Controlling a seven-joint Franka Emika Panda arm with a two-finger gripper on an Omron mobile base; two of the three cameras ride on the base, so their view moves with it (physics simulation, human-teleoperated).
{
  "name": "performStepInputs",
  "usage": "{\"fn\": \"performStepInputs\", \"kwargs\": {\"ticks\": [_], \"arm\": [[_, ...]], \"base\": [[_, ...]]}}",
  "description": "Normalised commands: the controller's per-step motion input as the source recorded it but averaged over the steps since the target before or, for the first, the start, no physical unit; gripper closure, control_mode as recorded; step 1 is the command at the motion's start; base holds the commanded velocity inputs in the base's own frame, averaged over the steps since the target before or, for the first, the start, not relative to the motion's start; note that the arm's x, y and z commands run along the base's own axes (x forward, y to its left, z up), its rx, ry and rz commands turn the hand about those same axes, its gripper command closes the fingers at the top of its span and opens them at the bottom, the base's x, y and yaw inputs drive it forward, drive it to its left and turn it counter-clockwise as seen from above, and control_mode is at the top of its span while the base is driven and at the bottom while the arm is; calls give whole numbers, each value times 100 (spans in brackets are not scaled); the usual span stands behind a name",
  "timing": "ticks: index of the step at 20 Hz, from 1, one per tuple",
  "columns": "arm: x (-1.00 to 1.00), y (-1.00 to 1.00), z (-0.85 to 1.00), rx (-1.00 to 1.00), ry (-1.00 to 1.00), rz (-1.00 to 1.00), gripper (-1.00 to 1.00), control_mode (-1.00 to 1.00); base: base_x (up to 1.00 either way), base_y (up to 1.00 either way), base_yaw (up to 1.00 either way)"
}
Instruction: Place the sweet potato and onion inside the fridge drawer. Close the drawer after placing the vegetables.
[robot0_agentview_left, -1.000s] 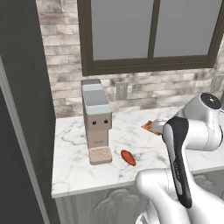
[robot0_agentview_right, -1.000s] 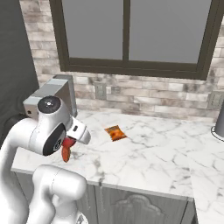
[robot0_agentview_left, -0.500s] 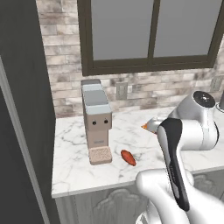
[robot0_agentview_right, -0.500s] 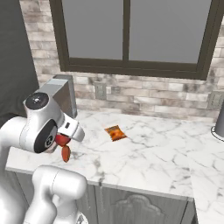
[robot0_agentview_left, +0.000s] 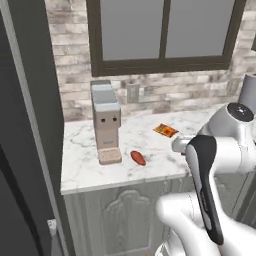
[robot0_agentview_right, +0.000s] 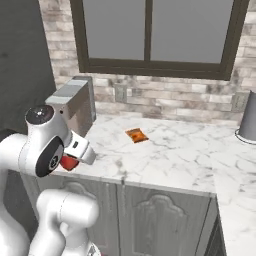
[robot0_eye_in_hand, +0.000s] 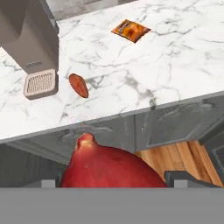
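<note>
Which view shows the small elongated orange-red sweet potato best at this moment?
The hand view: the sweet potato lies unobstructed on the white marble counter, beside the grey coffee machine's drip tray. The left base view shows it smaller, in the same spot. In the right base view the arm covers that spot.

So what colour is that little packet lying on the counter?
Orange, with a darker brown patch in the middle; the snack packet shows best in the hand view.

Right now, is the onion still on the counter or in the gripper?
In the gripper. The hand view shows the red onion between the fingertips, off the marble counter; the sweet potato lies there beside the coffee machine.
</note>
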Motion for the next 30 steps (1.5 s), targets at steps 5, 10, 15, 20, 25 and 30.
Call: {"fn": "performStepInputs", "kwargs": {"ticks": [5, 10, 15, 20, 25, 30], "arm": [[0, 0, 0, 0, 0, 0, 100, 100], [0, 0, 0, 0, 0, 0, 100, 100], [0, 0, 0, 0, 0, 0, 100, 100], [0, 0, 0, 0, 0, 0, 100, 100], [0, 0, 0, 0, 0, 0, 100, 100], [0, 0, 0, 0, 0, 0, 100, 100]], "base": [[-100, 24, 4], [-100, 37, 12], [-81, 80, 27], [-63, 92, 32], [-68, 73, 27], [-4, 70, 31]]}}
